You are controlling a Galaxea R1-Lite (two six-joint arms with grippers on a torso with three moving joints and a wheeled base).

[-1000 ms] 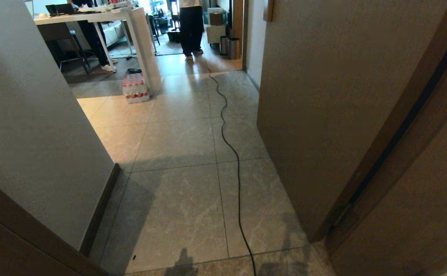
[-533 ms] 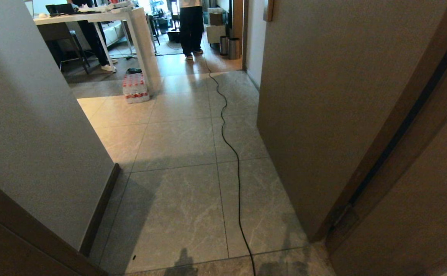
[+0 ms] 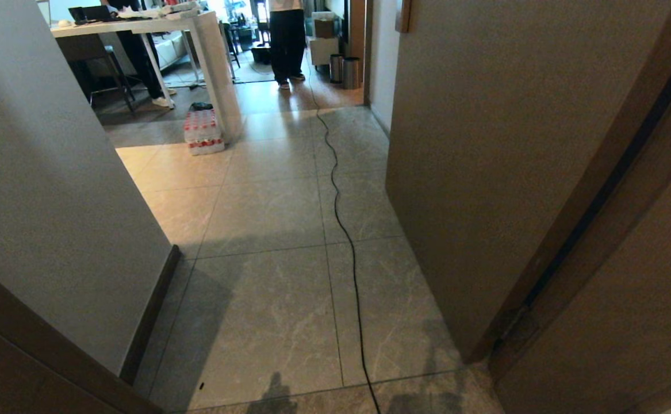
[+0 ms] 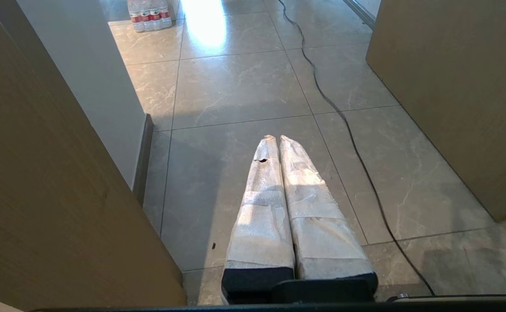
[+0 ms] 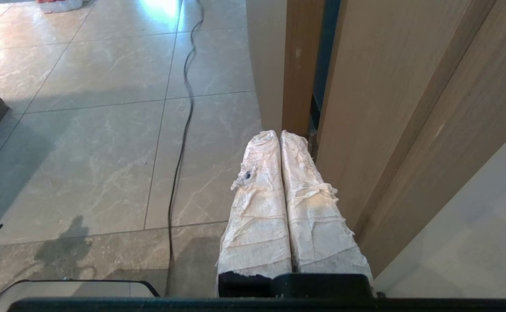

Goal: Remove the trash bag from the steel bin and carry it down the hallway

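two shut hands, left hand (image 4: 277,139) and right hand (image 5: 279,134), above hallway (image 3: 278,230) tiles

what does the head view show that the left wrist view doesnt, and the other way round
Only the head view shows the far room: a white table, a person's dark-trousered legs, and two small cylindrical steel bins beside the wall. Only the left wrist view shows the left end effector, its two white-wrapped fingers pressed together, holding nothing. Both show the grey-beige stone floor tiles of the hallway, the thin black cable along them, and the shrink-wrapped pack of red-capped bottles.
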